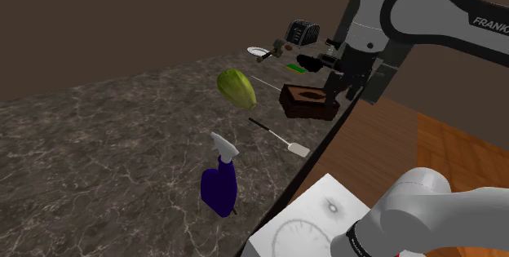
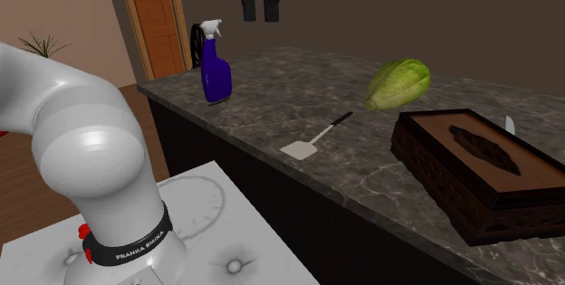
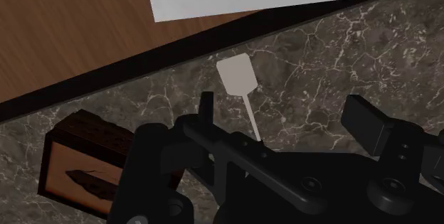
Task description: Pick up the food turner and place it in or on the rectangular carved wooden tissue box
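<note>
End effector, open and empty, hovers over the thin food turner at the surface's edge; a nudge could tip it off.

The food turner lies flat on the marbled tabletop between the blue spray bottle and the carved tissue box.

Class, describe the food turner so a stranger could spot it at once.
On the dark marbled countertop, look near its front edge, between the blue spray bottle and the carved brown tissue box. The food turner lies flat: a thin dark handle ending in a pale square blade, unlike its bulky neighbours.
</note>
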`<state>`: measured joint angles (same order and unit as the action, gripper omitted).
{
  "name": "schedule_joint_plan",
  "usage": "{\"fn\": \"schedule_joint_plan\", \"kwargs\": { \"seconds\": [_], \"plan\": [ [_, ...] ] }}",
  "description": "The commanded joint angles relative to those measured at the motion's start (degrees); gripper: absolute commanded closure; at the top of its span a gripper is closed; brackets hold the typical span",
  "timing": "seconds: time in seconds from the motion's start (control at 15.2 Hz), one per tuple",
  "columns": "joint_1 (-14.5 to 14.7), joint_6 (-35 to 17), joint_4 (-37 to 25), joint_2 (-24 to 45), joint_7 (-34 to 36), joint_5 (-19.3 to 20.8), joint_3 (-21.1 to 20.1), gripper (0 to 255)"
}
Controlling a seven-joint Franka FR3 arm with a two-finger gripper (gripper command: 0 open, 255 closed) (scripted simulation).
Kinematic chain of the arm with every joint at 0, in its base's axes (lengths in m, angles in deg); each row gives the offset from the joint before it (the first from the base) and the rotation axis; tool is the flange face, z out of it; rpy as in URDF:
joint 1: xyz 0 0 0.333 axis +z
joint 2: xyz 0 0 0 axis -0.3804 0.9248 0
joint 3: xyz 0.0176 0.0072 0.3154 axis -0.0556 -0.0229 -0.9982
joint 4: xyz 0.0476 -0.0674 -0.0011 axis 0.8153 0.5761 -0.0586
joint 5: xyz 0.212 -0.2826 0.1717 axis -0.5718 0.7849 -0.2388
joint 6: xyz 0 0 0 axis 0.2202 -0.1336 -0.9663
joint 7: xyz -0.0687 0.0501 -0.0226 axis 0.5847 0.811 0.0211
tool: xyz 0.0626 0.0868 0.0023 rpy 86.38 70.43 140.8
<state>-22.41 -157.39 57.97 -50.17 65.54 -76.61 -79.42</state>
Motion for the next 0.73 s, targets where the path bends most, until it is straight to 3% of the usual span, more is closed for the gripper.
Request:
{"fn": "schedule_joint_plan", "kwargs": {
  "seconds": [0.0,0.66],
  "plan": [
    [0.00,0.00,0.00,0.00,0.00,0.00,0.00,0],
    [2.01,-22.85,10.12,9.71,-10.06,1.36,6.06,0]
  ]
}}
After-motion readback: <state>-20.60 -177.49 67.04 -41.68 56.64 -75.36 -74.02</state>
